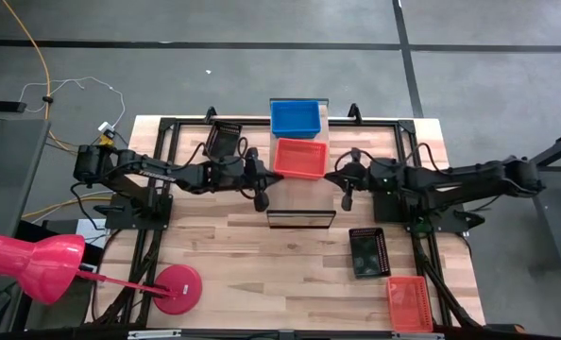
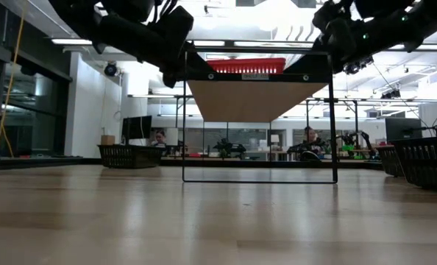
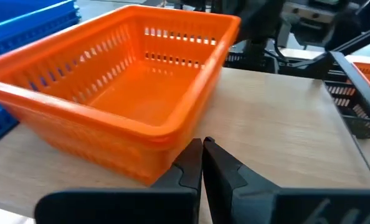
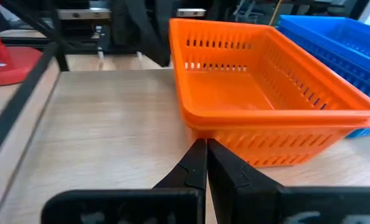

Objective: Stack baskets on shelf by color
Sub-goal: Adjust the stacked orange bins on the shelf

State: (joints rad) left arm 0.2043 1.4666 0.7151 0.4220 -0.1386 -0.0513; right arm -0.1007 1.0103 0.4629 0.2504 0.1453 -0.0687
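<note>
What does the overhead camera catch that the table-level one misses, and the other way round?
Only the high view shows the blue basket, the pink lamp and the red-orange basket on the table. Only the low view shows the shelf's underside and the room behind. Both show the red-orange basket on the shelf, with the left gripper and right gripper at either side.

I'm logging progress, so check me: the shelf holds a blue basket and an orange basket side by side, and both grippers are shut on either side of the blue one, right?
Nearly. In the high view the shut left gripper and right gripper flank the orange basket, not the blue basket. Both baskets do sit on the shelf, but one behind the other.
</note>
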